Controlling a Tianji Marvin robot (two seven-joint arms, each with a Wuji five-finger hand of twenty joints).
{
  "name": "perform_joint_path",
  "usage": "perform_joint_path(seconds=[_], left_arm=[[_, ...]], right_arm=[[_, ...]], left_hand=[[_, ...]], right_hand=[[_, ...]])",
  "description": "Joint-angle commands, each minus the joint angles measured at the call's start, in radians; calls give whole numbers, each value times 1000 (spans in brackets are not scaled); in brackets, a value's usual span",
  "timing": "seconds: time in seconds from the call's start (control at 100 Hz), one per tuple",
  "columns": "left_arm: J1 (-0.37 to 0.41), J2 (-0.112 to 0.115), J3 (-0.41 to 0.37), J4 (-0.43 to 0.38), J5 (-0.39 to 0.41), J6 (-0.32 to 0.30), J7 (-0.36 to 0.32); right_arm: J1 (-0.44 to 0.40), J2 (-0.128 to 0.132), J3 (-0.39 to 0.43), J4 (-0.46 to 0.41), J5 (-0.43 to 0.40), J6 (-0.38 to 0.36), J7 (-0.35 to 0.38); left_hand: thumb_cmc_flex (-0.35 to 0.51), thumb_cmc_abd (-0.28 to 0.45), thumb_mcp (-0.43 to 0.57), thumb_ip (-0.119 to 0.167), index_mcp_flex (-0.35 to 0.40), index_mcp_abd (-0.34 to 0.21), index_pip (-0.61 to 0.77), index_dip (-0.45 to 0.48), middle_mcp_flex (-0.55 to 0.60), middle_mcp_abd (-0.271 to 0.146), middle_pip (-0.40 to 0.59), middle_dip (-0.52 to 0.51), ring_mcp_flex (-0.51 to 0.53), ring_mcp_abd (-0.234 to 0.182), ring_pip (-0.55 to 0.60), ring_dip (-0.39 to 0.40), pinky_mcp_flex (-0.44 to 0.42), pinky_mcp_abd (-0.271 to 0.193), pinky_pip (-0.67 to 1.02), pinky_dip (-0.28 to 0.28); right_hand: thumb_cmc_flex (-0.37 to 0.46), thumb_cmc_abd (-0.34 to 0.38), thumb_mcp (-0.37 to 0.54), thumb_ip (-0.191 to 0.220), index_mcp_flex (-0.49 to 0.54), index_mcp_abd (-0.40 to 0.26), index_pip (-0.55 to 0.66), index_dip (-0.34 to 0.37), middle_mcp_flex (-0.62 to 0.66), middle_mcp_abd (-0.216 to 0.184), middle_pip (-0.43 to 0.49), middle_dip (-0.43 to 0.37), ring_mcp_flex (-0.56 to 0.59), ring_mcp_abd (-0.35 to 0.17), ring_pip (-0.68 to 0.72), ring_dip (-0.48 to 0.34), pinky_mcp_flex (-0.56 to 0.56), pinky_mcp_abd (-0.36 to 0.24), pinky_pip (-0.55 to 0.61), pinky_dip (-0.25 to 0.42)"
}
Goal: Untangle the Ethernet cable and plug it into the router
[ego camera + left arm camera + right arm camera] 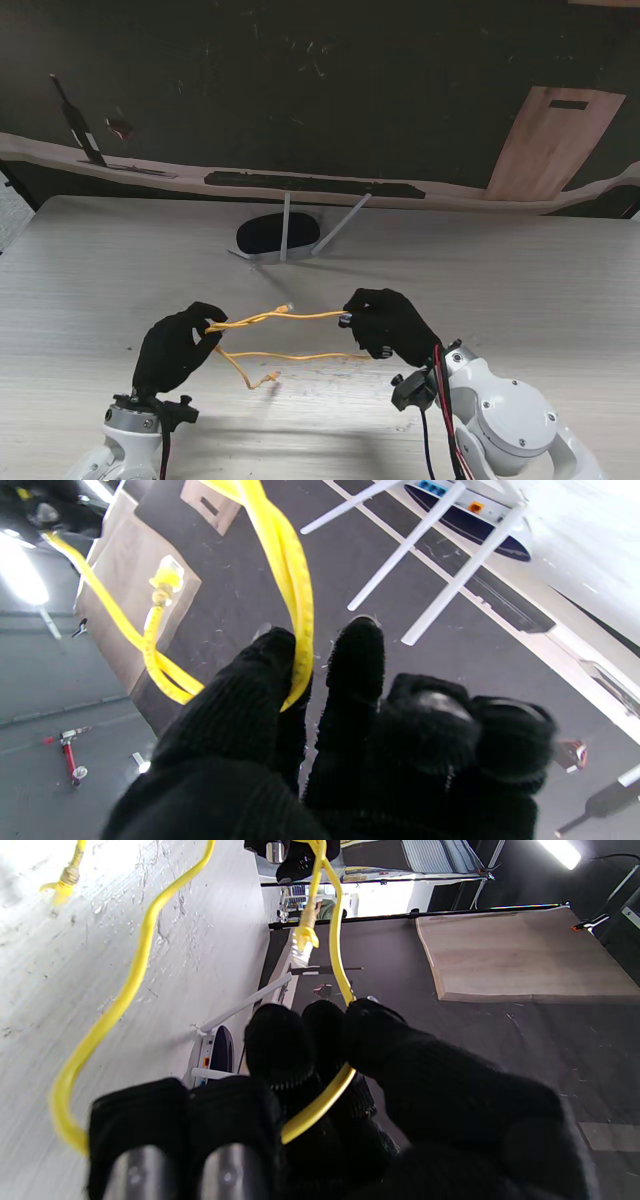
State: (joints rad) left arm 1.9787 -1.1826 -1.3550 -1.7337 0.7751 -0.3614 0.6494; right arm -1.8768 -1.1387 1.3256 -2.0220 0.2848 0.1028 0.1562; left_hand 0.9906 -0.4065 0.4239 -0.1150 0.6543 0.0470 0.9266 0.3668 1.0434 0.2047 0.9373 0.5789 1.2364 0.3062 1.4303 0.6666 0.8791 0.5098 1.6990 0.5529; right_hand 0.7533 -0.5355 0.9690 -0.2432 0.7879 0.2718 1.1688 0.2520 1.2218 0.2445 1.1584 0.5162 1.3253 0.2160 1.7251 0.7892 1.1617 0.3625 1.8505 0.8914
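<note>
So the left hand [178, 347] is only partly closed on the yellow Ethernet cable [300, 355], strands lying loosely by its thumb. The cable stretches across well above the tabletop [100, 270], one clear plug [288, 308] sticking up mid-span and a loose end [268, 378] lying nearer to me. The right hand [388, 323] is clamped on the other side. The router [277, 234] sits farther back, well apart from both.
</note>
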Motion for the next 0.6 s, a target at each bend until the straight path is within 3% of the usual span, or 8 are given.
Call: perform_joint_path(seconds=[0.0, 0.13, 0.38, 0.59], left_arm=[[2, 3, 4, 6, 39, 59, 30], [-2, 3, 12, 9, 56, 92, 56], [-14, 0, 20, 27, 88, 156, 123], [-23, -3, 27, 43, 105, 202, 167]], right_arm=[[-20, -1, 16, -10, 4, -16, 4], [-35, 1, 30, -15, 5, -36, 6], [-64, 2, 57, -26, -10, -79, 1], [-89, 5, 82, -36, -16, -99, 9]], left_hand=[[38, -3, 90, 31, 18, 30, 14, 2, 4, -20, -3, -16, 25, 59, -20, -8, -13, 13, 35, 59], [-18, -79, 256, 49, 19, 70, 68, 16, 24, -25, -6, -23, 30, 58, -36, -14, 3, 15, 15, 58], [-74, -158, 445, 91, 41, 28, 143, 29, 62, -40, 24, -20, 30, 67, -51, -34, 24, 28, 0, 34], [-88, -191, 561, 119, 16, 41, 217, 50, 61, -87, -26, -25, -39, 101, -237, -109, -98, 54, -163, 0]], right_hand=[[-7, -2, -9, 2, 19, -21, 27, 19, 140, 193, 131, 15, -19, -116, 53, 9, 53, -167, 243, 35], [-9, -1, -9, 1, 18, -22, 26, 19, 140, 193, 132, 15, -19, -117, 52, 9, 53, -166, 243, 33], [-11, 0, -10, 0, 18, -26, 26, 19, 140, 193, 132, 14, -19, -118, 51, 10, 52, -164, 243, 29], [-11, 2, -12, 0, 18, -25, 25, 18, 139, 193, 132, 13, -19, -118, 50, 10, 52, -162, 243, 24]])
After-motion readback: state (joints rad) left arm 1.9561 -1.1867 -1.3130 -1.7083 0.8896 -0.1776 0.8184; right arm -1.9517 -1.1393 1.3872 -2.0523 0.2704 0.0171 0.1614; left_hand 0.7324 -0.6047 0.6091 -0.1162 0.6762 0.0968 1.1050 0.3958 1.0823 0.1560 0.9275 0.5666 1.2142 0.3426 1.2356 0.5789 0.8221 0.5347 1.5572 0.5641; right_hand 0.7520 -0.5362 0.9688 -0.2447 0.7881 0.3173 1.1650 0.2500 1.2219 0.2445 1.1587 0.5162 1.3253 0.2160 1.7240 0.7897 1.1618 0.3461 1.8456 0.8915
